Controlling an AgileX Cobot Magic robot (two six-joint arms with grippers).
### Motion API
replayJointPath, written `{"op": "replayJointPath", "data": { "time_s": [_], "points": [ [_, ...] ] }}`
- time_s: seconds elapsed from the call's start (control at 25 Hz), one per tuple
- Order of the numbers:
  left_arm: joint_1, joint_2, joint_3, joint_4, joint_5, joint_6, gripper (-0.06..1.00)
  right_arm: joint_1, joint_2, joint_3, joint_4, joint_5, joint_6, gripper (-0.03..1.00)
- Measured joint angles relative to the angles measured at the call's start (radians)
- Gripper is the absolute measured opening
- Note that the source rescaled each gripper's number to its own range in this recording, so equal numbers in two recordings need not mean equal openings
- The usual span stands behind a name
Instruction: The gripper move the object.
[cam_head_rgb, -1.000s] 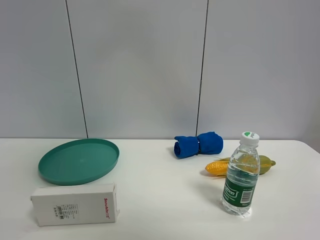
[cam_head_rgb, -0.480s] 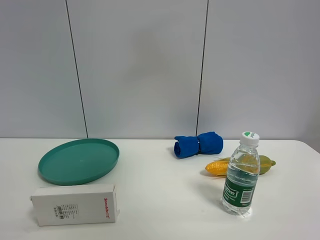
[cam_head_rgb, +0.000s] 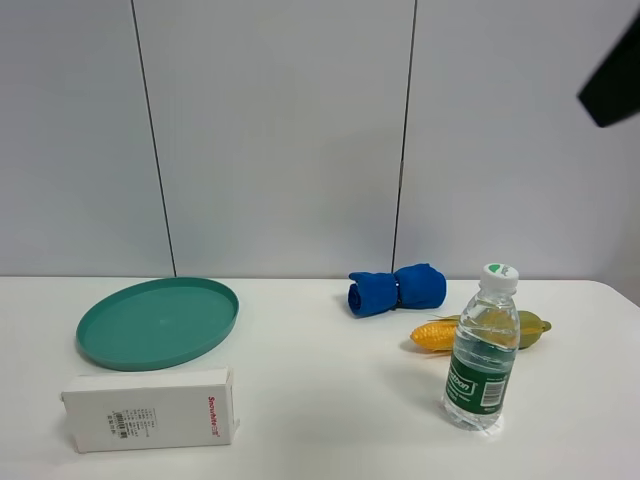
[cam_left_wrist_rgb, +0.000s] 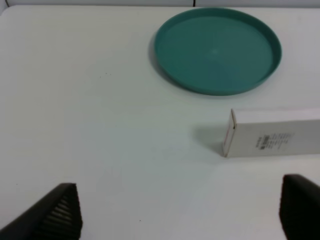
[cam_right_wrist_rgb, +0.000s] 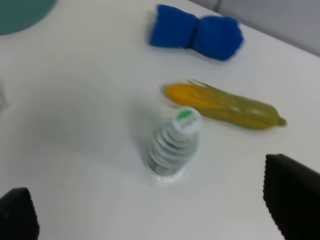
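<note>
The white cardboard box (cam_head_rgb: 150, 408) is a flat matte rectangular carton with small red lettering and a barcode label on its front face; it lies lengthwise on the table at about eight o'clock in the high view, just in front of the teal plate (cam_head_rgb: 158, 321) and apart from it by a narrow strip of tabletop. The plate is round, smooth and shallow, with a low raised rim. At about two o'clock from the box, well apart, a blue rolled cloth (cam_head_rgb: 397, 289) lies soft and pinched at its middle; nearer the four o'clock side a toy corn cob (cam_head_rgb: 480, 332), yellow with green husk, lies just behind an upright clear plastic water bottle (cam_head_rgb: 482, 362) with a ribbed body, green label and white cap. The white table (cam_head_rgb: 320, 400) is smooth and glossless, with broad bare room between the box and the bottle; its right edge shows past the corn. Behind stands a pale grey panelled wall (cam_head_rgb: 280, 130) with two dark vertical seams. The left gripper (cam_left_wrist_rgb: 180, 212) hangs above the table with its ridged black fingers (cam_left_wrist_rgb: 57, 215) spread wide and nothing between them, the box's end just ahead. The right gripper (cam_right_wrist_rgb: 150, 215) likewise stands parted and empty, high over the bottle; a dark piece of arm (cam_head_rgb: 612, 80) shows at two o'clock.
</note>
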Motion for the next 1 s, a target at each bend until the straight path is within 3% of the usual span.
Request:
{"op": "replayJointPath", "data": {
  "time_s": [0.32, 0.56, 0.72, 1.0],
  "points": [
    [0.000, 0.000, 0.000, 0.000, 0.000, 0.000, 1.00, -0.344, -0.324, 0.225, 0.121, 0.008, 0.000, 0.89],
    [0.000, 0.000, 0.000, 0.000, 0.000, 0.000, 1.00, -0.546, -0.585, 0.369, 0.251, 0.019, -0.015, 0.89],
    [0.000, 0.000, 0.000, 0.000, 0.000, 0.000, 1.00, -0.629, -0.720, 0.444, 0.308, 0.022, -0.054, 0.89],
    [0.000, 0.000, 0.000, 0.000, 0.000, 0.000, 1.00, -0.647, -0.849, 0.513, 0.310, 0.038, -0.085, 0.89]
  ]
}}
